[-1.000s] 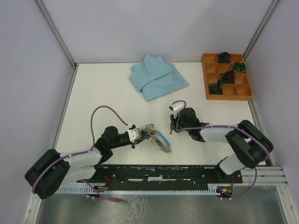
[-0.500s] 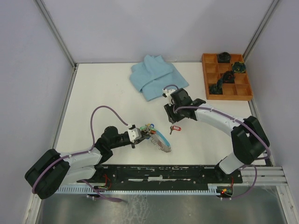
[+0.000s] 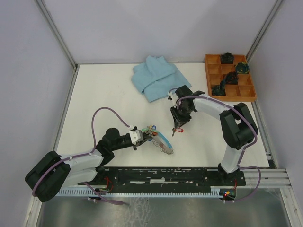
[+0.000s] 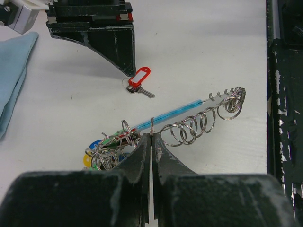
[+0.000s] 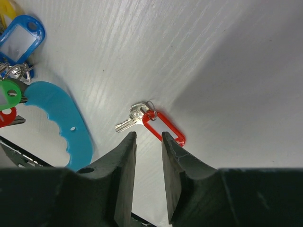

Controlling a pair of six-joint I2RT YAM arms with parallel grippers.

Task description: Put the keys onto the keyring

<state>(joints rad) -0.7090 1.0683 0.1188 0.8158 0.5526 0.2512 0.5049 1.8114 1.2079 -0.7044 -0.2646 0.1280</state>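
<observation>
One red-tagged small silver key (image 5: 152, 120) loose at 3 o'clock of grey coiled blue-segmented keyring (image 4: 196, 124), clamped in closed left gripper (image 4: 151, 140) | right gripper (image 5: 147, 138) parted, empty, overhead | pickup step: tag to be straddled

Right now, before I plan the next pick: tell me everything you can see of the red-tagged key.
The key is small, silver metal, joined by a thin ring to a red plastic tag with a pale window. It lies flat on the white table, apart from the keyring that the left gripper pinches. The right gripper hangs open just above it; only the table seems to touch it.
</observation>
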